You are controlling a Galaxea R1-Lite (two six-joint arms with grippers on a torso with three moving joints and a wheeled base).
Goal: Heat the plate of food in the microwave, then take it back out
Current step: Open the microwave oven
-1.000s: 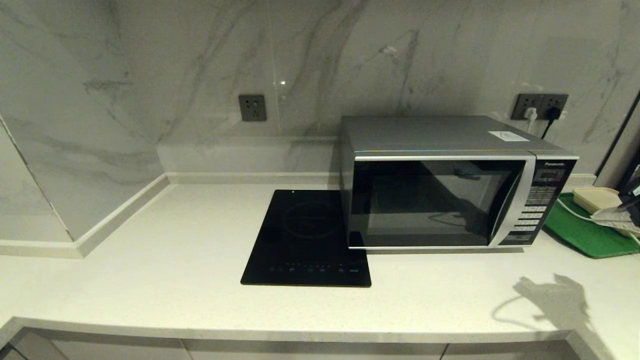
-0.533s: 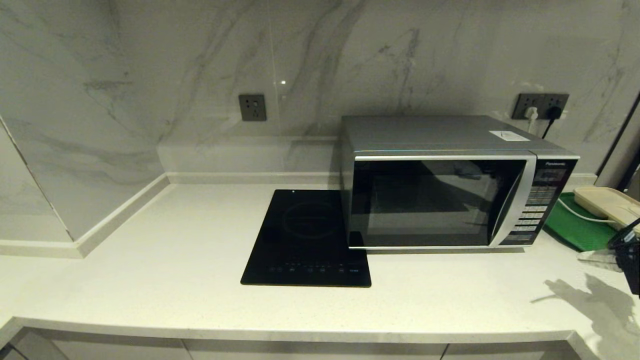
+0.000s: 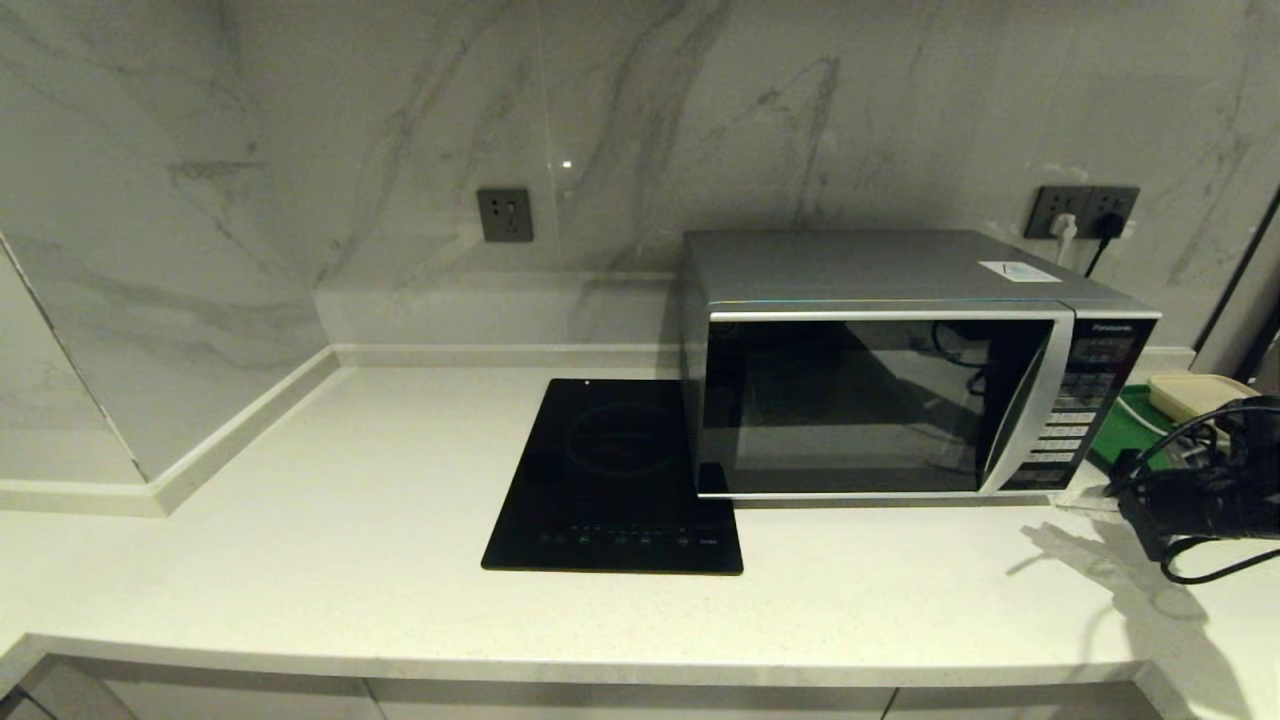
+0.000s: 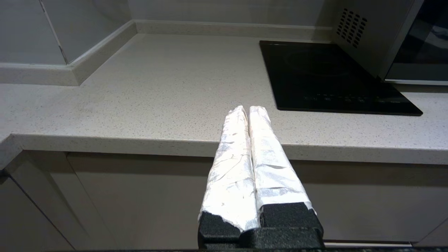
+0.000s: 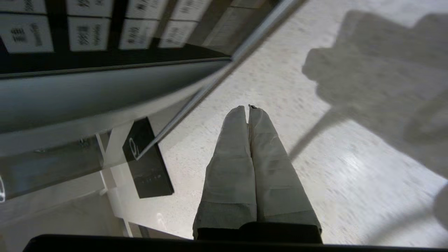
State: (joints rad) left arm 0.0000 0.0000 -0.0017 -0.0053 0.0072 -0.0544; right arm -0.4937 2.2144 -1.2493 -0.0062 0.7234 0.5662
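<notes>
standing shut on the pale speckled countertop (image 3: 350,520), the large boxy silver microwave with its dark reflective glass door (image 3: 870,400) sits just right of the flat black glass cooktop (image 3: 615,480), its black keypad panel (image 3: 1085,400) on the right side. the plate of food shows in no view, so whether it is inside cannot be told. the right gripper (image 5: 248,108) hovers low over the counter by the microwave's lower front corner, below the keypad, its foil-wrapped fingers (image 5: 229,157) pressed together on nothing. the left gripper (image 4: 249,110) hangs parked off the counter's front edge, fingers likewise together and empty. the door looks rigid and smooth, probably slick to pinch, so the curved silver trim (image 3: 1030,400) beside the keypad seems the best hold. the body looks heavy enough to stay put. behind lie a green tray (image 3: 1130,430) and a cream rectangular box (image 3: 1190,393).
</notes>
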